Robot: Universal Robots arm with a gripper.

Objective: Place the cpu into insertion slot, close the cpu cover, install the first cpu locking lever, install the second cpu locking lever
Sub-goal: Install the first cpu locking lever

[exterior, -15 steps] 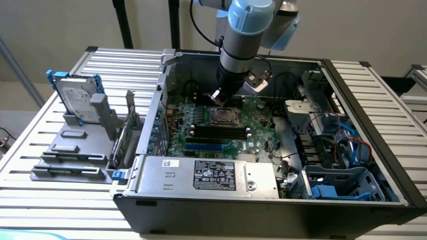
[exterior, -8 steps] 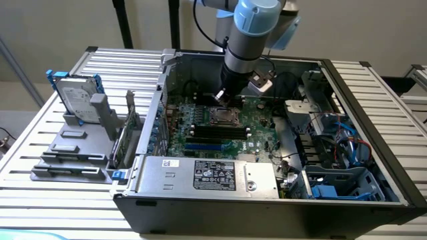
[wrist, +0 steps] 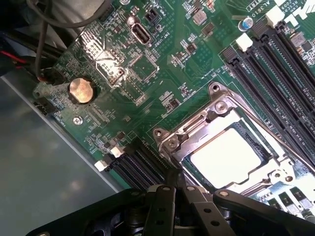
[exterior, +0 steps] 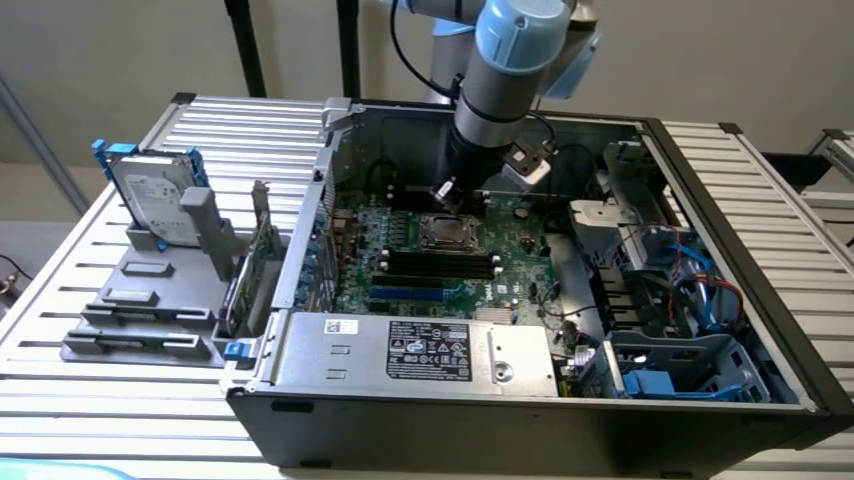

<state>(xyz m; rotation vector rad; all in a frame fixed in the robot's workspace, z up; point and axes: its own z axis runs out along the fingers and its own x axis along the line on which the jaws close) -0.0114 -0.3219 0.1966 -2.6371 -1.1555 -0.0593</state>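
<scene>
The cpu (wrist: 226, 158) lies flat in the insertion slot (exterior: 446, 232), its bright silvery top showing through the window of the cpu cover (wrist: 194, 129). The grey metal frame of the cover lies down over the chip's edges. My gripper (wrist: 174, 183) is shut, with its black fingers pressed together and their tips just at the socket's edge; I see nothing held between them. From the exterior view, the gripper (exterior: 454, 198) hangs inside the open computer case, right above the far side of the socket. I cannot make out how the locking levers stand.
Long black memory slots (exterior: 434, 265) run beside the socket. A labelled grey metal box (exterior: 414, 350) fills the case's near side, and cables and blue drive bays (exterior: 694, 300) sit on the exterior view's right. A hard drive (exterior: 154, 200) stands on a grey rack outside the case.
</scene>
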